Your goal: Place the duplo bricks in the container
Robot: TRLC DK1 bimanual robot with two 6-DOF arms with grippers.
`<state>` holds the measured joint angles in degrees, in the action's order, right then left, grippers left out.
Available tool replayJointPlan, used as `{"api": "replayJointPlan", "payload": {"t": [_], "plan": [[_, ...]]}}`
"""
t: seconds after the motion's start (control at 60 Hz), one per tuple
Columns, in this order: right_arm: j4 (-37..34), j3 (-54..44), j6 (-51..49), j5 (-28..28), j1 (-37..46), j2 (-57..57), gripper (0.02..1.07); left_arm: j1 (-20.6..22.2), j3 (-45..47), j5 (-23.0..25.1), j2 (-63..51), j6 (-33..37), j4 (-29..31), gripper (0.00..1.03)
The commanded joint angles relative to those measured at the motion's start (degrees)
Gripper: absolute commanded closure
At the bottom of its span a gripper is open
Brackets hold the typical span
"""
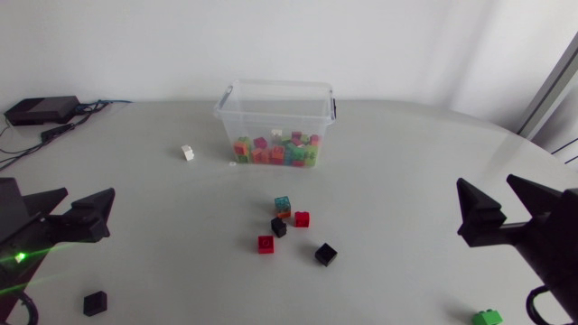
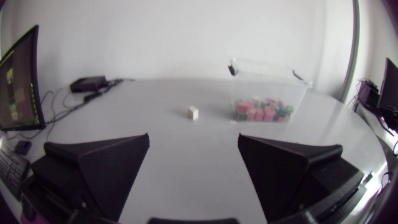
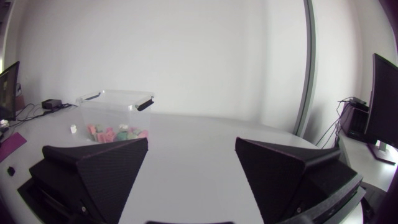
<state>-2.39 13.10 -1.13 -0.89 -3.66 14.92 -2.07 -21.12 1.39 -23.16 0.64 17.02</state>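
Left end effector (image 2: 193, 135): fingers spread wide, nothing between them. Right end effector (image 3: 191, 140): same, spread and empty. Both arms were raised at the table's (image 1: 406, 181) left and right edges, fingers pointing inward across it. Looked like a ready pose, no pick under way.

Task things:
- container (image 1: 271, 84), clear, open-topped, at the far middle of the table. Sorted bricks (image 1: 275, 151) already covered its floor, pink, orange and green.
- loose cluster near of the container, about centre: teal brick (image 1: 283, 204) with an orange one tight against it, red brick (image 1: 302, 218), black brick (image 1: 279, 227), second red brick (image 1: 265, 244), and a second black brick (image 1: 325, 254) slightly apart on the near right.
- white brick (image 1: 187, 153) alone, just left of the container.
- third black brick (image 1: 95, 302) near left, close to the left arm.
- green brick (image 1: 487, 317) near right, close to the right arm.

Job partly done, by my judgement, with nine or so bricks out.

Obstructions: nothing lay between the cluster and the container. My concern was the cluster itself. The teal, orange, red and black bricks sat touching or nearly so, and the wedge fingers are broad, so a pick there would likely nudge neighbours. The outliers looked like easier first grabs, one per arm. The container wall needs clearing on each drop.

Black box (image 1: 41, 109) with cables sat far left, well clear of the work.
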Motion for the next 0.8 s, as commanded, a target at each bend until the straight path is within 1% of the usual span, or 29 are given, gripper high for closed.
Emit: {"api": "replayJointPlan", "payload": {"t": [0.0,0.017,0.05,0.067,0.117,0.167,0.2,0.233,0.25,0.283,0.317,0.383,0.433,0.467,0.517,0.533,0.567,0.633,0.783], "plan": [[-2.09,5.09,2.53,-0.78,0.06,6.18,0.06,0.57,-7.09,-0.07,-9.1,0.59,5.75,0.04],[-2.62,6.06,2.97,-0.78,0.32,7.58,0.06,0.57,-9.29,-0.07,-11.82,0.59,7.95,0.04],[-2.7,6.94,3.06,-0.78,0.5,8.99,0.06,0.48,-11.31,-0.07,-14.46,0.59,10.23,0.04],[-2.7,7.64,3.23,-0.96,0.85,10.22,0.06,0.48,-13.42,-0.16,-17.18,0.85,12.6,0.04],[-2.88,8.78,3.32,-1.31,2.17,12.15,0.06,0.22,-16.93,-0.25,-22.37,1.46,16.65,0.04],[-3.06,9.66,4.2,-1.31,3.31,13.56,0.06,-0.48,-20.8,-0.25,-27.56,3.75,21.04,0.05],[-3.76,10.63,4.9,-1.31,4.1,14.88,0.06,-1.19,-25.28,-0.33,-33.53,5.77,26.31,0.05],[-4.02,10.98,5.08,-1.31,4.54,15.67,0.06,-1.36,-27.39,-0.51,-37.05,6.3,29.04,0.06],[-4.02,11.42,5.26,-1.31,5.24,16.72,0.06,-1.63,-29.41,-0.68,-40.39,6.47,32.12,0.06],[-4.11,11.68,5.52,-1.22,6.39,17.69,0.06,-2.24,-30.99,-0.6,-44.08,6.74,34.84,0.06],[-4.2,11.86,5.61,-1.14,7.35,18.39,0.06,-3.12,-31.52,-0.6,-46.54,6.83,35.89,0.06],[-4.02,11.77,5.96,-1.05,9.02,19.1,0.06,-4.88,-31.79,-0.6,-50.06,6.56,36.07,0.06],[-3.58,12.03,6.31,-0.78,10.87,19.89,0.06,-6.9,-33.02,-0.68,-55.68,6.47,38.79,0.06],[-3.58,12.21,6.84,-0.17,12.27,20.68,0.06,-7.6,-33.46,-0.77,-57.97,6.65,40.46,0.06],[-3.67,12.74,7.28,2.38,14.82,21.56,0.06,-8.48,-33.63,-1.21,-61.22,6.65,42.4,0.05],[-3.67,12.91,7.45,3.43,15.7,22.0,0.06,-9.18,-34.42,-1.21,-63.41,6.74,45.39,0.05],[-3.76,13.53,7.98,5.19,17.64,22.88,0.06,-10.06,-35.48,-1.12,-65.61,6.83,48.55,0.05],[-3.76,14.67,8.33,7.3,20.8,25.25,0.06,-12.0,-35.74,-1.12,-66.49,7.0,49.17,0.05],[-3.32,16.25,8.68,8.18,24.14,29.82,0.06,-15.16,-35.92,-1.83,-69.57,8.32,51.71,0.06]]}}
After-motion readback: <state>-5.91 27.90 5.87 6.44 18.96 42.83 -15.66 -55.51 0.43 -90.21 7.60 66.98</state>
